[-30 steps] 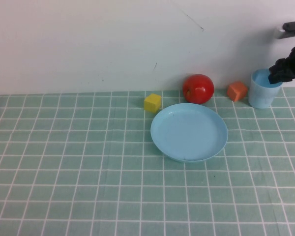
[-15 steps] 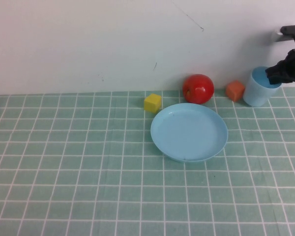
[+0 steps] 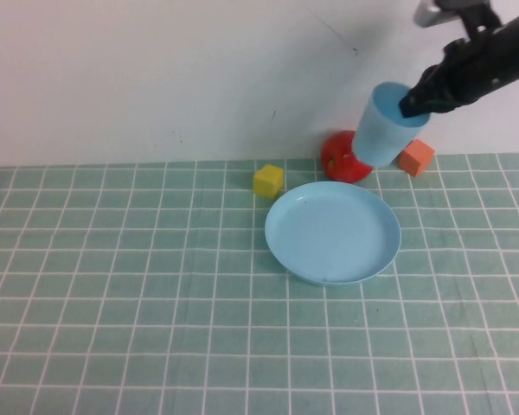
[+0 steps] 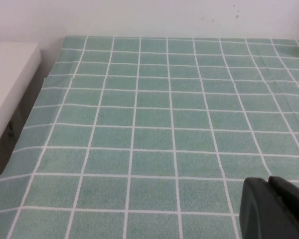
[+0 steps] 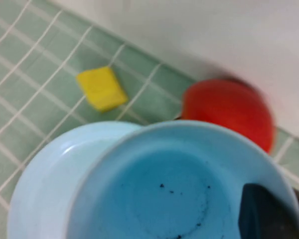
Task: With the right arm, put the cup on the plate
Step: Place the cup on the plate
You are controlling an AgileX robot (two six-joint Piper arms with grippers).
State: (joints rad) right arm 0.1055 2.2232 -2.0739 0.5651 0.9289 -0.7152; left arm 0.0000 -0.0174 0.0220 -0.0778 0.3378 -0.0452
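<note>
My right gripper point(image 3: 415, 102) is shut on the rim of the light blue cup point(image 3: 383, 126) and holds it tilted in the air, above the far right edge of the light blue plate point(image 3: 332, 232). In the right wrist view the cup's inside point(image 5: 164, 194) fills the lower middle of the frame, one dark finger point(image 5: 264, 214) is inside its rim, and the plate point(image 5: 45, 184) shows beneath. My left gripper point(image 4: 276, 209) is shut and empty, low over the bare cloth, out of the high view.
A red apple point(image 3: 339, 160) sits just behind the plate, partly hidden by the cup. An orange cube point(image 3: 417, 156) lies to its right and a yellow cube point(image 3: 268, 181) to the plate's far left. The white wall stands close behind.
My right gripper has lifted the cup off the table at the far right and carried it up and to the left, towards the plate; the cup now tilts.
</note>
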